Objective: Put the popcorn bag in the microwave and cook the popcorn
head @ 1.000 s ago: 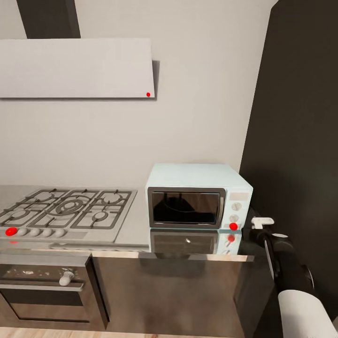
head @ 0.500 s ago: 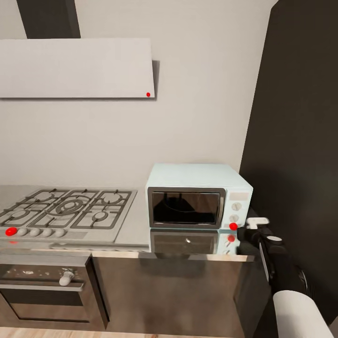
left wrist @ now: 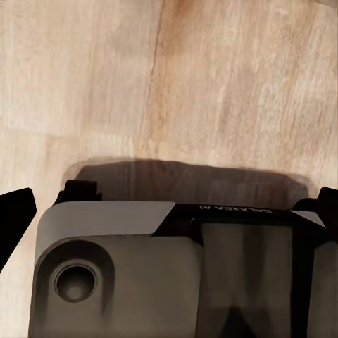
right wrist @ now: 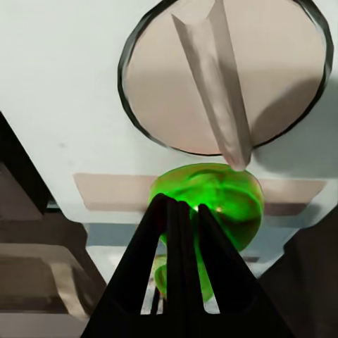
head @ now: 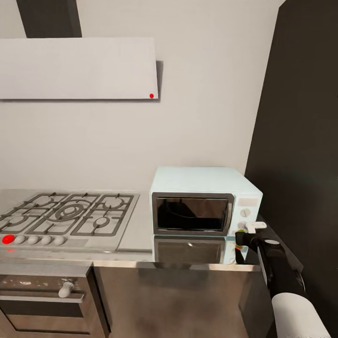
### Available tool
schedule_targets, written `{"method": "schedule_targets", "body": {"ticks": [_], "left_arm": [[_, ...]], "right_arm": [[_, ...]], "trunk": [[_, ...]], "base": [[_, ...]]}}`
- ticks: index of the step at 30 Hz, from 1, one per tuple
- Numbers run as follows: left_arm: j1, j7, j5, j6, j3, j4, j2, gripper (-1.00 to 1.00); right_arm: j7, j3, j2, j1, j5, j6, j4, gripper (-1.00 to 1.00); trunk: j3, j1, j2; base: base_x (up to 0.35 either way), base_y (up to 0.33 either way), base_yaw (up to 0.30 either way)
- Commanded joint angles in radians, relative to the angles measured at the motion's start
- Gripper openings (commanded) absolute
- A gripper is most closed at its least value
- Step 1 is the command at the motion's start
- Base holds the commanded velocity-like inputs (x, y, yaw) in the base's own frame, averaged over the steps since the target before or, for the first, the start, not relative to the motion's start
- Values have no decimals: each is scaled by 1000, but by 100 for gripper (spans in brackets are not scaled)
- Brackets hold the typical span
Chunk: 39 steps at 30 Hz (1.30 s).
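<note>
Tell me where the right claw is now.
In the head view, the right claw is at the microwave's control panel, at its lower right corner; its wrist view shows a green dot.

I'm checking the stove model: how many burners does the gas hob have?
5 burners show on the gas hob in the head view: two at the back, one large in the middle, two at the front. Its left edge is cut off by the picture, so more may be hidden.

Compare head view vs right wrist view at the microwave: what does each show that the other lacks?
Head view: the whole microwave with its dark door shut, the gas hob, the countertop.

Right wrist view: close-up of a white knob and a glowing green dot right at the fingertips, which look pressed together.

Both: the right gripper at the microwave's control panel.
</note>
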<state>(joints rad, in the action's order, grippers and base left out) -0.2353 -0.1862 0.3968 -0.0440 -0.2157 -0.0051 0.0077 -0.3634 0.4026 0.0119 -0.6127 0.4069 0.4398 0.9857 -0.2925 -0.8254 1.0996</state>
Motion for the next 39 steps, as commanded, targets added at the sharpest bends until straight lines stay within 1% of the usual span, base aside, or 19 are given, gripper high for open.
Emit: {"method": "schedule_targets", "body": {"ticks": [1, 6, 8, 17, 23, 31, 35, 36, 37, 38, 39], "left_arm": [[-2, -4, 9, -4, -9, 2, 0, 100], [-2, -4, 8, -4, -9, 2, 0, 100], [-1, -4, 8, -4, -10, 2, -1, 100], [-1, -4, 8, -5, -10, 2, -3, 100], [-1, -4, 8, -5, -10, 2, -4, 100], [-2, -4, 8, -5, -10, 2, -3, 100], [-2, -4, 10, -5, -9, 2, -3, 100], [-2, -4, 10, -5, -9, 2, -3, 100], [-2, -4, 10, -5, -9, 2, -3, 100], [-2, -4, 10, -5, -8, 2, -3, 100], [-2, -4, 10, -4, -8, 3, -3, 100]], "right_arm": [[-10, 2, 0, -12, 1, 4, 2, -100], [-9, 2, 2, -12, 1, 3, 2, -100], [-9, 2, 2, -12, 3, 2, 2, -100], [-12, 2, 3, -12, 8, 5, 20, -100], [-18, 2, -2, -12, 8, 15, 65, -100], [-21, 1, -4, -12, 18, 21, 67, -100], [-15, 0, -6, -8, 13, 20, 46, -100], [-12, -1, -6, -7, 12, 17, 28, -100], [-3, 1, -5, -6, 10, 12, -34, -100], [7, 2, -1, -6, 10, 8, -111, -100], [23, 3, 6, -6, 10, -17, -234, -100]], "trunk": [[-1, -8, 0], [-1, -8, 0], [-1, -8, 0], [-1, -8, 0], [-1, -8, 0], [-1, -8, 0], [-1, -8, 0], [-1, -8, 0], [-1, -8, 0], [-1, -8, 0], [-1, -8, 0]], "base": [[0, 0, 0], [-8, 0, 0], [-217, 0, 0], [-336, 0, 0], [-346, 0, 0], [-346, 0, 0], [-346, 0, 0], [-346, 0, 0], [-346, 0, 0], [-346, 0, 0], [-339, 0, 0]]}}
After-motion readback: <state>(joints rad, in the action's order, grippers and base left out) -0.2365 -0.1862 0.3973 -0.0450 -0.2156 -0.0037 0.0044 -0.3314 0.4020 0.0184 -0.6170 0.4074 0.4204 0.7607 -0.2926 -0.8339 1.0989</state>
